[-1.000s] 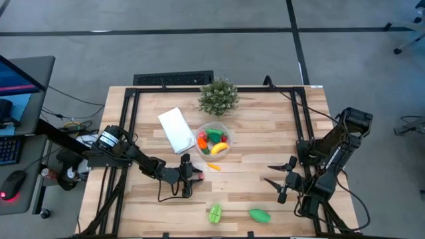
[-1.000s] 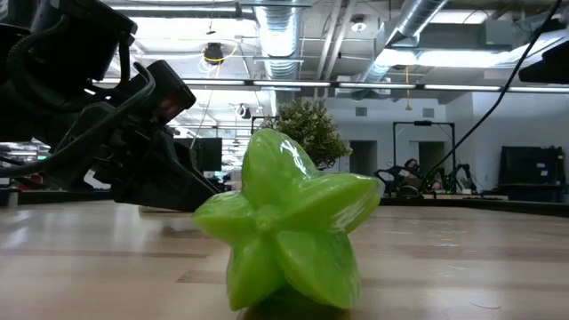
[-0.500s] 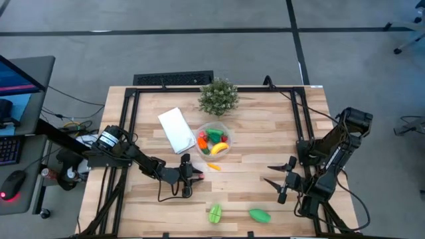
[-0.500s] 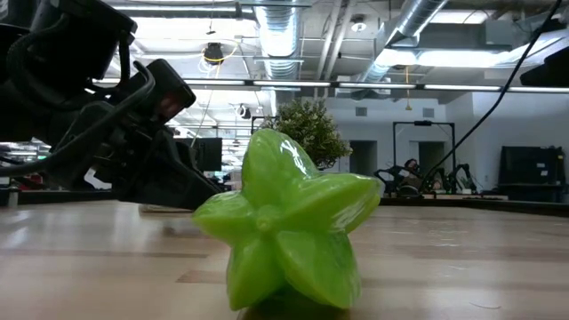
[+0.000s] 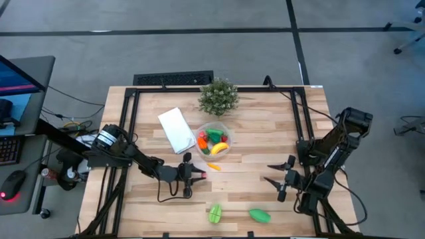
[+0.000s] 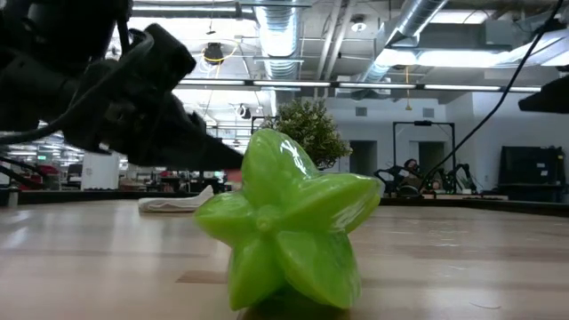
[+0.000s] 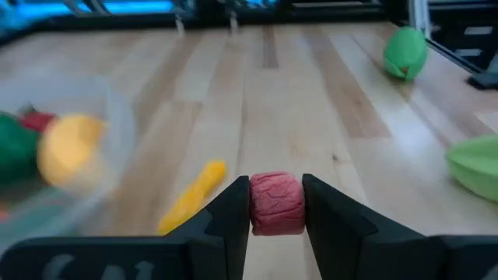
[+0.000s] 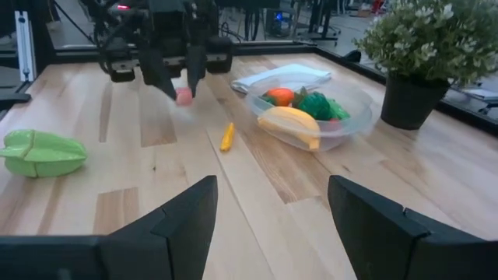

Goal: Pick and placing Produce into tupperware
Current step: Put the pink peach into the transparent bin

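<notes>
Red and rough-skinned, a small piece of produce (image 7: pixel 277 204) sits pinched between the two fingers of the left gripper (image 5: pixel 198 175), which are closed snugly on both its sides and hold it off the wood. In the right wrist view the same red piece (image 8: pixel 184 96) hangs clear above the tabletop. This gripper is near the middle of the table (image 5: pixel 265 133), just on the near side of the tupperware (image 5: pixel 214 141).

The tupperware, a round clear bowl, stands near the table's centre and already holds a yellow banana (image 8: pixel 289 124), an orange-red piece (image 8: pixel 280 96) and green pieces (image 8: pixel 316 105). A small yellow piece (image 5: pixel 213 166) lies on the wood just beside the bowl on its near side, close to the left gripper. Nearer the table's front edge lie a ribbed green star fruit (image 5: pixel 215 213) and, to its right, a smooth green piece (image 5: pixel 259 215); the star fruit fills the middle of the low view (image 6: pixel 284 231).

On the bowl's left and touching or nearly touching it lies a folded white cloth (image 5: pixel 176 129). On its far side stands a bushy potted plant (image 5: pixel 218 97).

The right gripper (image 5: pixel 275 178) waits over the right part of the table, well apart from the produce, its fingers spread wide with nothing between them.
</notes>
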Tool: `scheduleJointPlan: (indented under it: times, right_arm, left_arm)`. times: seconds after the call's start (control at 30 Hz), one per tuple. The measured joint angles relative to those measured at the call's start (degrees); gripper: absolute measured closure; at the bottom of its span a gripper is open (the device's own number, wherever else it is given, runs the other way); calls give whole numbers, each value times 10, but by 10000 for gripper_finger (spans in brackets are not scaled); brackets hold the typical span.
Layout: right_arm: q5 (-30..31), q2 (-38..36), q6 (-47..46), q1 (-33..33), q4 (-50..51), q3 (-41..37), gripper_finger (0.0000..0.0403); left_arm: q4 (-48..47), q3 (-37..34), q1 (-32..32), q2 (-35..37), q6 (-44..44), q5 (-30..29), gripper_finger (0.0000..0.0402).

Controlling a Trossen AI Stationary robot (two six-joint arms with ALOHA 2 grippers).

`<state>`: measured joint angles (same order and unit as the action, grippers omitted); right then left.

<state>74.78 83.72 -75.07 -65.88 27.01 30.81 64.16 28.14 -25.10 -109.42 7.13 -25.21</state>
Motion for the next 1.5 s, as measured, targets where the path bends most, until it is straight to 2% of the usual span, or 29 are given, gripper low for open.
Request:
scheduleJointPlan:
  times: [0.2,0.4,0.7,1.03,1.5]
  right_arm:
    - [0,0,0,0,-41,-22,163]
    - [0,0,0,0,-42,-22,163]
    - [0,0,1,0,-42,-22,163]
    - [0,0,1,0,-42,-22,163]
    - [0,0,1,0,-42,-22,163]
  left_arm:
    - [0,0,17,33,-45,-72,298]
    - [-5,0,68,71,-53,-81,298]
    - [-68,0,167,119,-7,-16,298]
    - [-143,0,247,128,32,22,298]
    - [-160,0,268,128,31,50,298]
